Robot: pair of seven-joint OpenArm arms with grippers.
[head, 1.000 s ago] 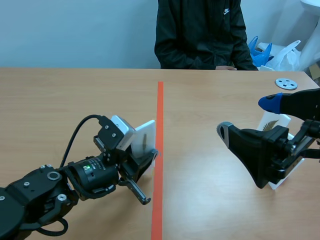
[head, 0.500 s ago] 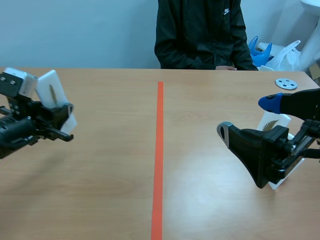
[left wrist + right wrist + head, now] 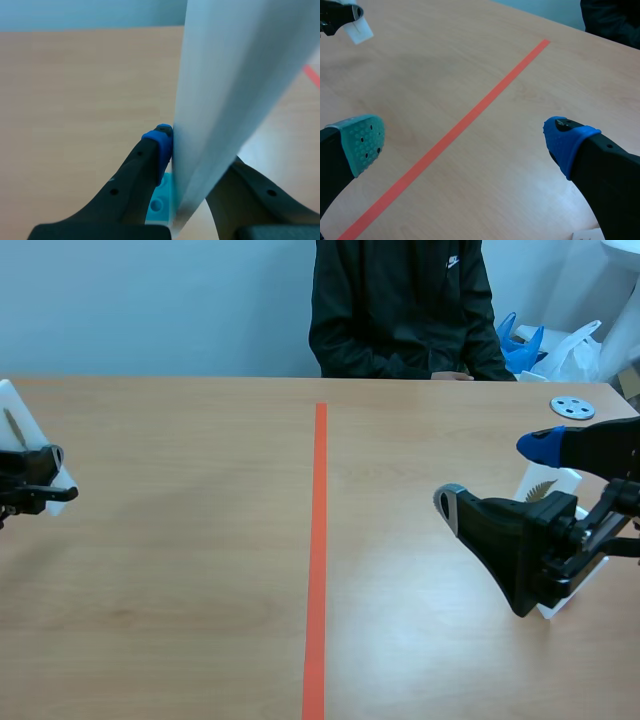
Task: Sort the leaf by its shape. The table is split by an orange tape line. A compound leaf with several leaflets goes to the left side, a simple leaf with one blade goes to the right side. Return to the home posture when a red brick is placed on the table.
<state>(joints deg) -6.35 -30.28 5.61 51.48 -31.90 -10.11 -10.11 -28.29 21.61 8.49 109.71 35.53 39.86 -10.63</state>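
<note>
My left gripper (image 3: 38,478) is at the table's far left edge, shut on a white card (image 3: 18,435) that bears a thin dark leaf; the leaf's shape is too small to tell. In the left wrist view the card (image 3: 235,75) stands upright, pressed between the blue pad (image 3: 160,145) and the other finger. My right gripper (image 3: 497,474) hangs open and holds nothing over the right side. Behind it stands another white card (image 3: 548,485) with a feathery leaf printed on it. In the right wrist view the held card (image 3: 359,30) shows far off past the open right gripper (image 3: 465,142).
The orange tape line (image 3: 317,540) splits the table down the middle. A person in a dark jacket (image 3: 400,310) sits across the table. A small grey disc (image 3: 572,407) lies at the back right, with plastic bags (image 3: 560,345) behind it.
My left arm has carried the card from beside the tape line leftward to the table's far left edge. The right arm has not moved.
</note>
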